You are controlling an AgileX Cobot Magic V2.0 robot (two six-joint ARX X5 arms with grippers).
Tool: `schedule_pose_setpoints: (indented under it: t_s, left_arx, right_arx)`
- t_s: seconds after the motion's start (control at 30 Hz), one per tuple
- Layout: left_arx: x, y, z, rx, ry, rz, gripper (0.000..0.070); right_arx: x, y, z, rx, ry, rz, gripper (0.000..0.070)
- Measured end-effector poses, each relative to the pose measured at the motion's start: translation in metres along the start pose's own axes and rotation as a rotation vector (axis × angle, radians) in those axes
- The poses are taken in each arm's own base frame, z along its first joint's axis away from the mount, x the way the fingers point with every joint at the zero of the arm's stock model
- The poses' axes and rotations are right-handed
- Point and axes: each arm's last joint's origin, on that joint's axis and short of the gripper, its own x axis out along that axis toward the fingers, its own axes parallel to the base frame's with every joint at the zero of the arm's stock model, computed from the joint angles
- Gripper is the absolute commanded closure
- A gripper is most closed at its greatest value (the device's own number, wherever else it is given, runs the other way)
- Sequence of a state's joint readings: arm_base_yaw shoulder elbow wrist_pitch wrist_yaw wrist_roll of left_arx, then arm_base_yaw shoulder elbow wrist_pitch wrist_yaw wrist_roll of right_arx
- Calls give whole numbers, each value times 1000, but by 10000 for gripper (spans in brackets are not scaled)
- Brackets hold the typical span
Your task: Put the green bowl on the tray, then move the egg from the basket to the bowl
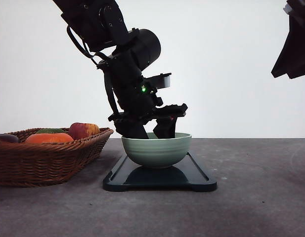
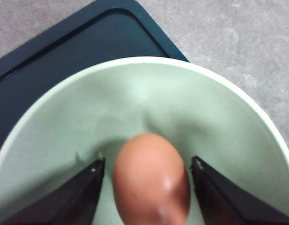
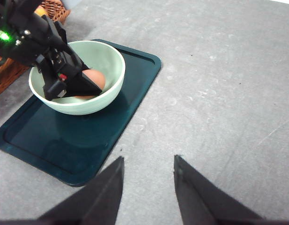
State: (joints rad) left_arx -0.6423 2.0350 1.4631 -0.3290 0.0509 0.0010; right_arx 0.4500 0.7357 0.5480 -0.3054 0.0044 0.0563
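Left wrist view puts the egg (image 2: 151, 180) low inside the green bowl (image 2: 149, 101), between my left fingers (image 2: 146, 190), which stand spread with a gap on each side. It looks smooth, brittle and light; gentle pressure across its middle suits it. The bowl sits on the tray (image 1: 199, 175), the basket (image 1: 48, 158) just beside. My right fingers (image 3: 146, 187) hang apart over the surface (image 3: 228, 93).

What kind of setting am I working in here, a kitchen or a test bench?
Most likely a staged test bench, not a kitchen: a bare grey tabletop against a plain white backdrop, with just a basket of produce, a tray and a bowl laid out.
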Motion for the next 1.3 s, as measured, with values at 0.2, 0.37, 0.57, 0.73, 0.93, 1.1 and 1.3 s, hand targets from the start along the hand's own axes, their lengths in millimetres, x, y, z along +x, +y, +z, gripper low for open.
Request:
schedule_pose_setpoints:
  t_s: [0.2,0.37,0.57,0.73,0.93,1.1,1.3]
  left_arx:
    - [-10,0,2,-1,121,0,298]
    - [-38,9,31,-20,135,13,298]
    - [-86,25,50,-53,60,26,303]
    - [-149,24,60,-55,-72,-67,310]
    - [-192,26,39,-59,-160,-56,310]
    - [-188,36,-4,-124,-143,-33,310]
    - [-207,35,-55,-191,-228,-16,310]
  right_arx:
    - [0,0,0,0,0,0,493]
    - [0,0,0,0,-3,0,493]
    - [0,0,0,0,-3,0,493]
    - [0,0,0,0,-3,0,493]
    - [0,0,0,0,-3,0,492]
    - [0,0,0,0,-3,0,492]
    - [0,0,0,0,-3,0,492]
